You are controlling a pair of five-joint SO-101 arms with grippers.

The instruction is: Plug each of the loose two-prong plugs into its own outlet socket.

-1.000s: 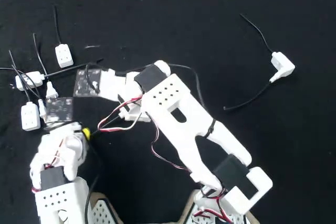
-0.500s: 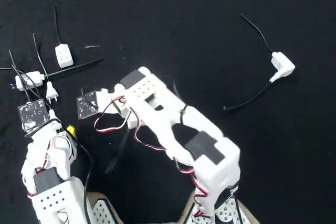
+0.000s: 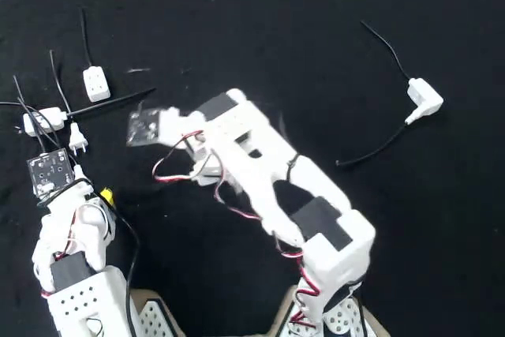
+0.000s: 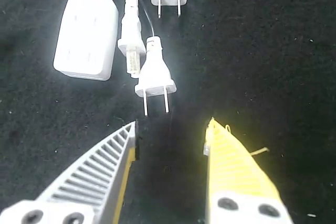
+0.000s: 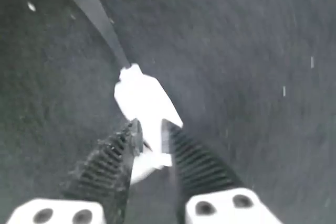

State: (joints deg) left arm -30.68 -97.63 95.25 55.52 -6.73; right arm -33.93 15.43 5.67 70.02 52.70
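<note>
Since the earlier frame the right gripper (image 5: 150, 127) has been lowered, its jaws pinched on a white plug (image 5: 144, 100). The left gripper (image 4: 172, 124) is held with jaws spread, just short of a second plug (image 4: 155, 77) near an outlet block (image 4: 86, 35). A third plug (image 3: 424, 100) is seen well apart, far right.

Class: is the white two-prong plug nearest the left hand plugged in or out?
Out: the white two-prong plug lies with metal prongs bare, pointing at the left hand, apart from the white outlet block.

Blurred plug (image 5: 142, 98) — prongs hidden inside right end effector (image 5: 151, 126).
</note>
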